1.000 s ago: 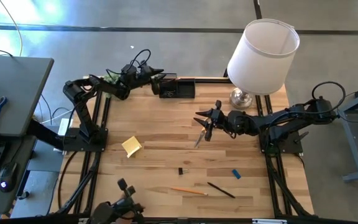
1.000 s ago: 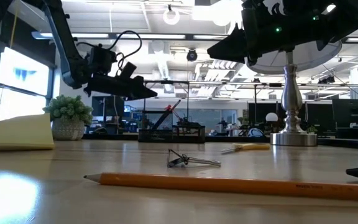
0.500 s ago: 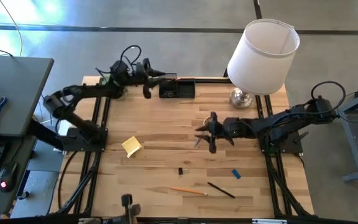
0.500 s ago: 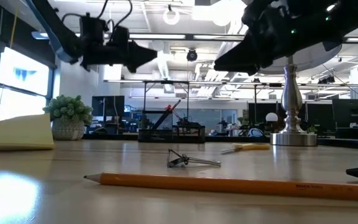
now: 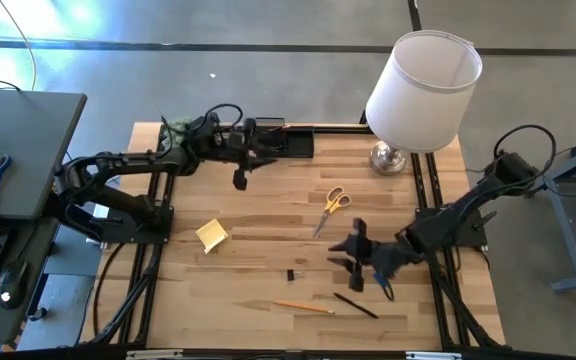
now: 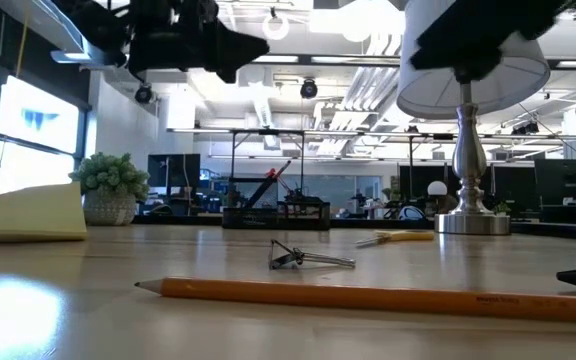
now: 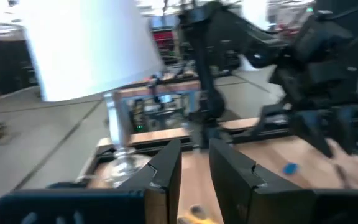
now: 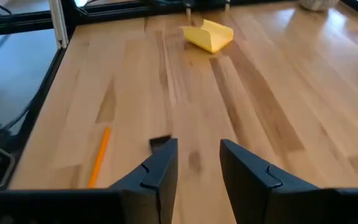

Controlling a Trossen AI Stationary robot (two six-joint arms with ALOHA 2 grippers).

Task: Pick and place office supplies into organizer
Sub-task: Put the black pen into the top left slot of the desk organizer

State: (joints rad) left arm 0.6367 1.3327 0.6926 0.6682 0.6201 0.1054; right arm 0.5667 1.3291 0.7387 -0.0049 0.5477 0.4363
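The organizer (image 5: 284, 141) stood at the far edge of the table, and everything else is placed from it here. The left gripper (image 5: 242, 176) hung just in front of the organizer, toward its left end, with nothing between its fingers (image 7: 166, 174); a narrow gap showed between them in its wrist view. The right gripper (image 5: 353, 262) was well away from the organizer, down toward the near half of the table and to the right, its fingers (image 8: 161, 167) apart and empty.

The supplies still lay loose on the wood. The scissors (image 5: 332, 206) were the nearest item to the organizer, in front of it and to the right, lying on a slant. The sticky-note pad (image 5: 212, 235) lay in front and to the left. Farther out sat the black clip (image 5: 292, 274), and farthest the pencil (image 5: 304, 307) and the black pen (image 5: 355, 305), the pencil running roughly parallel to the organizer's front and the pen on a slant.

The relation that mattered was this: in its wrist view the right gripper looked across the table with the clip (image 8: 160, 142) just ahead of its fingertips and the pencil (image 8: 98, 155) off to one side, running along its line of sight. The right arm was plainly the nearer one for those far pieces.
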